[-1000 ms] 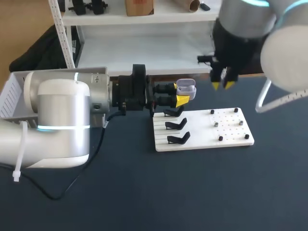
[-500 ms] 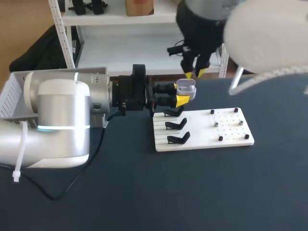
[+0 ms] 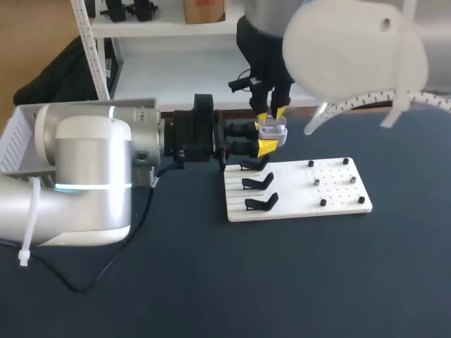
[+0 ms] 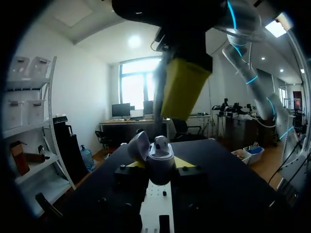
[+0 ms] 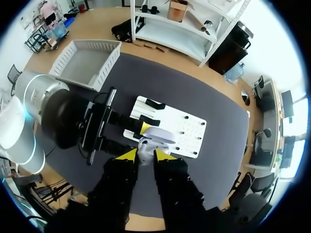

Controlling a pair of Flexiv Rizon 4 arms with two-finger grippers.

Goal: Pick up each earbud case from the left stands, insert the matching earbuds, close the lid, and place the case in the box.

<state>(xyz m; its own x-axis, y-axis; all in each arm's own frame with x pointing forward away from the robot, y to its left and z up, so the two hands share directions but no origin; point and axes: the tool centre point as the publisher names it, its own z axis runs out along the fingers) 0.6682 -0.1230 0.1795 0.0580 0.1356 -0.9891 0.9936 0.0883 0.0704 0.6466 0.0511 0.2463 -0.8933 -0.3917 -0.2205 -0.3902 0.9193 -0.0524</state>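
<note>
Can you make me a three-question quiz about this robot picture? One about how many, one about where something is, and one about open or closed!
1. How many black stands sit on the white board?
A) three
B) one
C) six

2. Where is the earbud case?
A) on a stand
B) in the left tool
C) flat on the white board

3. How is the case's lid?
A) shut
B) missing
C) open

Answers:
1 A: three stands line up along the board's left side.
2 B: the tool grips the case from both sides, above the table.
3 C: the lid is tipped back, as the left wrist view shows.
</note>
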